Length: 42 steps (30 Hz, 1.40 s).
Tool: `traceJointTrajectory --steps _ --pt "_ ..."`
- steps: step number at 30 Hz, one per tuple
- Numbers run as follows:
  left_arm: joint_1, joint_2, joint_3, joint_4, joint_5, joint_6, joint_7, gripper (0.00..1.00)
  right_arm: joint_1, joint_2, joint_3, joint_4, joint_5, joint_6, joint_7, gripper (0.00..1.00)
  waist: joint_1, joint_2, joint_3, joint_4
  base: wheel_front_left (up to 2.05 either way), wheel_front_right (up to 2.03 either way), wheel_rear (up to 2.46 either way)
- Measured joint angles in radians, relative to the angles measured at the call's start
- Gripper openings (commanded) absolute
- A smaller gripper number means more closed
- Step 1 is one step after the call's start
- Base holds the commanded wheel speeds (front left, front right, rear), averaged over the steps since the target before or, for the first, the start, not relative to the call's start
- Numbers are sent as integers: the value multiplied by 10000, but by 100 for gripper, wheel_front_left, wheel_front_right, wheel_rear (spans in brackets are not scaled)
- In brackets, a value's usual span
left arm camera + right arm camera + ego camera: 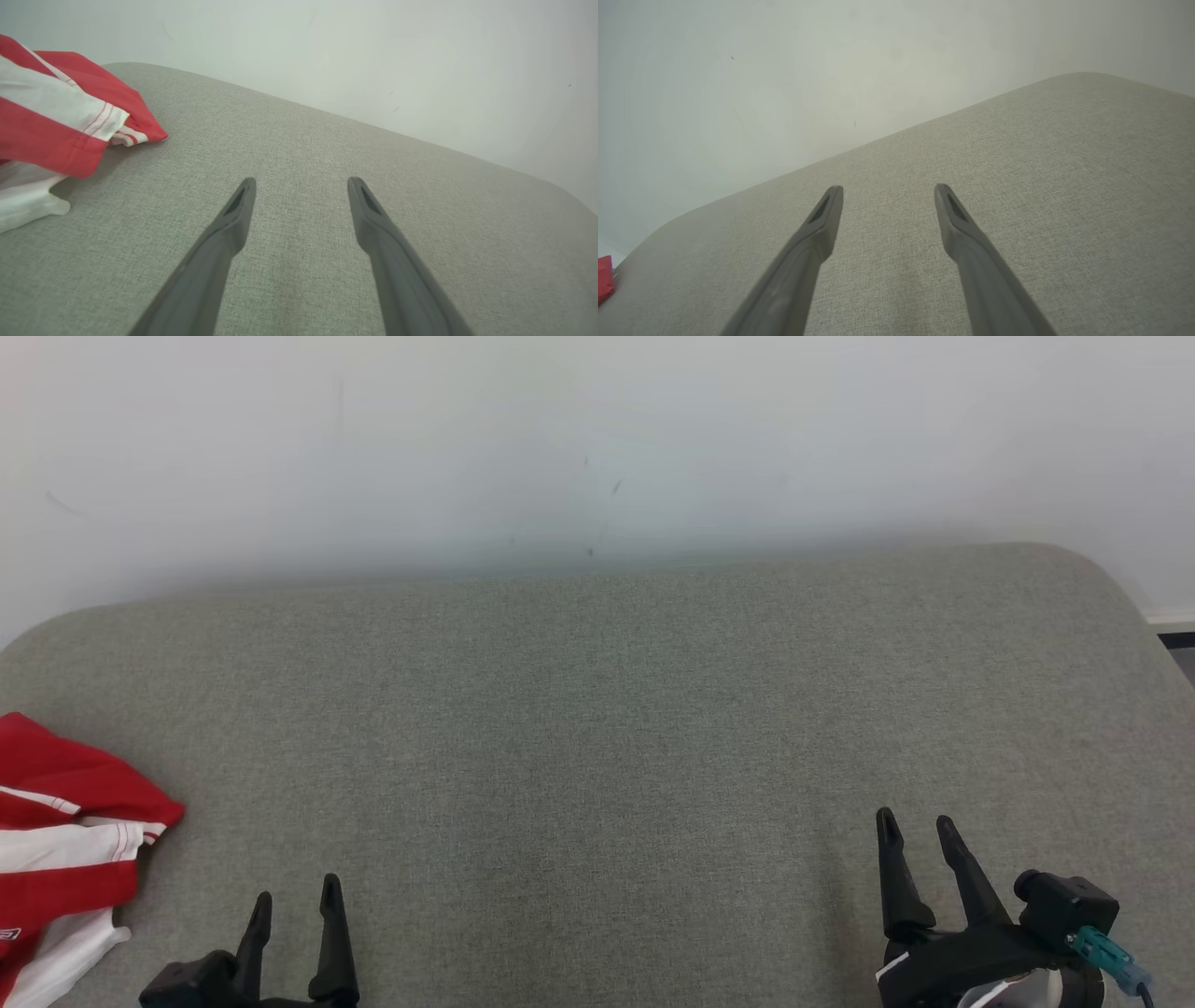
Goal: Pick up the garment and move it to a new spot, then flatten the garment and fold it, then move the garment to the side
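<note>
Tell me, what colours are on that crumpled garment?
Red with white bands on the garment; the left wrist view shows it best.

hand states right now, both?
Left hand: open, empty; crumpled red-and-white fabric garment lies apart to its left.
Right hand: open, empty.

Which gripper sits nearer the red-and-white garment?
The left gripper, beside the red-and-white fabric garment at the left end of the grey cushion; the right gripper sits far across.
</note>
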State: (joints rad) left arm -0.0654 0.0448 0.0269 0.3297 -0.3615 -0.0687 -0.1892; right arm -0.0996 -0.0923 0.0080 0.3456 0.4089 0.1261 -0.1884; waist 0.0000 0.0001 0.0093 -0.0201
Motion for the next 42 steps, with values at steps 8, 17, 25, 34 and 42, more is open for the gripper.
traceJointTrajectory --steps 8,17,25,34,42 --pt "25 8 -36 2 646 77 -169 100 0 -8 69 178 -671 15 -163 100 0 -1 2 -33 0 0 0" --pt "76 13 -94 6 1231 161 -314 100 0 -13 50 259 -1419 27 -336 100 0 0 13 -67 0 0 0" --pt "193 21 -94 0 1785 247 -474 100 -18 -21 19 305 -2027 27 -499 100 0 0 39 -124 0 0 0" --pt "197 25 -153 -4 2307 337 -646 100 -18 -10 -176 313 -2824 27 -669 100 0 0 66 -134 0 0 0" --pt "198 35 -35 48 2554 431 -736 100 -19 73 -464 313 -3277 27 -731 100 0 0 83 -137 0 0 0"
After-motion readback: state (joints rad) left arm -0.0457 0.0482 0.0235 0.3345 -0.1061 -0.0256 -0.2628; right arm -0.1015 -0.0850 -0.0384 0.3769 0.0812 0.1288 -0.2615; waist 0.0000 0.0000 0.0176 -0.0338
